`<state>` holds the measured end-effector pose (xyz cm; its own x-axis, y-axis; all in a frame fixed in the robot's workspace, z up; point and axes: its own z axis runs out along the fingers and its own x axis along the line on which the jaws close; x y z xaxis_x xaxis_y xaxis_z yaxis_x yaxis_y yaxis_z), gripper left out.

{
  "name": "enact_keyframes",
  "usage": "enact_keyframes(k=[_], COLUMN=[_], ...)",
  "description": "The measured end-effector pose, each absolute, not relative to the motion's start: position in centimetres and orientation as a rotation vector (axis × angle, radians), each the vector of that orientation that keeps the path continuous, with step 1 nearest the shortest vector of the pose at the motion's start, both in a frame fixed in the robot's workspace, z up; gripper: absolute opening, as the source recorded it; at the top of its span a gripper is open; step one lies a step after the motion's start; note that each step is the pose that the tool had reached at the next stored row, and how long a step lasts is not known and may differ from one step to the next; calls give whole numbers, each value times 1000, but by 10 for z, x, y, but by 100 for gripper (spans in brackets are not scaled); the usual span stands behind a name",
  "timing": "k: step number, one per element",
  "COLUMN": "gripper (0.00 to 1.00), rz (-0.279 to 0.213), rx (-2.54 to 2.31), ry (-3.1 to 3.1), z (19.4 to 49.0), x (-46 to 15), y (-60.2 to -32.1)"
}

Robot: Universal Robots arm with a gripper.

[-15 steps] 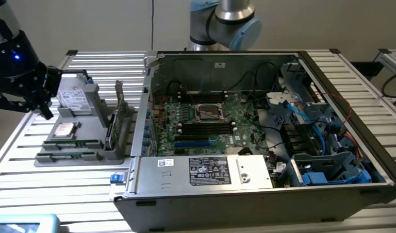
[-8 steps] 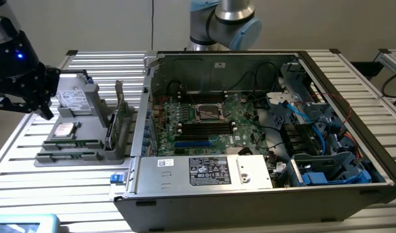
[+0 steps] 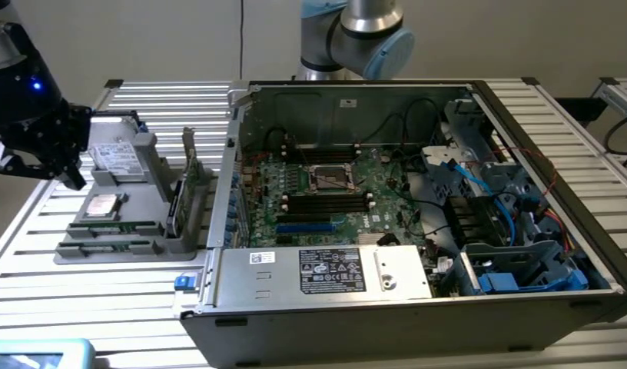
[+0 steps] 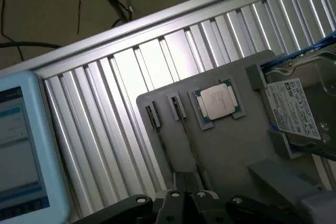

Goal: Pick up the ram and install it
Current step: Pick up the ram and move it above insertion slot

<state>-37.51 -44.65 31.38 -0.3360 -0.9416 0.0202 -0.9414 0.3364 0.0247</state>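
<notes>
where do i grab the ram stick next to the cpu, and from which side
Likely mid-length on its upper long edge, from straight above, pincer closing across the flat faces: the ram stands on edge in the gray holder.

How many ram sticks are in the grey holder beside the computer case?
2. One ram stick sits near the front of the grey holder; the second ram stick lies parallel, closer to the camera. More may hide inside the case.

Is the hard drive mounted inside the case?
No, the hard drive sits in the gray holder on the table, outside the open case.
</notes>
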Motion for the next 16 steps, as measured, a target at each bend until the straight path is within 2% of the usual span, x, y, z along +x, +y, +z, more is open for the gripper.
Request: enact_keyframes(k=[16], gripper=[11], rz=[10], rx=[2150], ry=[-2268], z=[314], x=[-375], y=[-447])
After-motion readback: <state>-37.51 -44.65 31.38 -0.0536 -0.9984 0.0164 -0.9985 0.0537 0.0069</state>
